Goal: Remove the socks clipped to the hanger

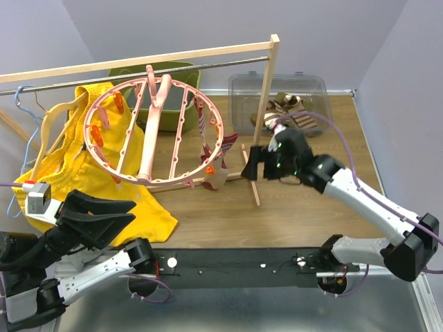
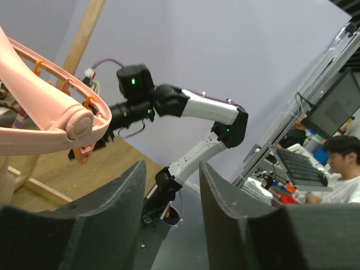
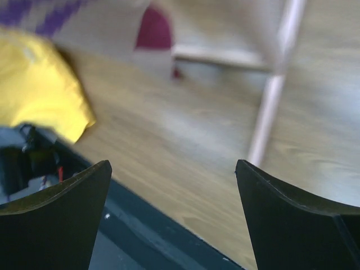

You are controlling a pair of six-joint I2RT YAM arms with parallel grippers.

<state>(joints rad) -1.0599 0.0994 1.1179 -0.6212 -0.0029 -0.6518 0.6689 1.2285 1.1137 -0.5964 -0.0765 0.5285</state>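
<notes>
The pink round hanger point(image 1: 154, 131) hangs from the rail, its near end also showing in the left wrist view point(image 2: 45, 115) with an orange clip point(image 2: 84, 152). A pinkish sock with purple stripes point(image 1: 210, 156) stays clipped at the ring's right edge; it is a blur in the right wrist view point(image 3: 112, 25). Other striped socks point(image 1: 289, 114) lie in the clear bin point(image 1: 243, 88). My right gripper point(image 1: 250, 166) point(image 3: 172, 163) is open and empty, just right of the clipped sock. My left gripper point(image 1: 131, 212) point(image 2: 172, 166) is open and empty, raised at the front left below the ring.
Big yellow shorts point(image 1: 83, 180) point(image 3: 39, 84) hang and drape at the left, beside a light-blue wire hanger point(image 1: 23, 104). The wooden rack's post point(image 1: 270, 83) point(image 3: 273, 90) and foot bars stand between ring and bin. A green bin point(image 1: 181, 75) sits behind.
</notes>
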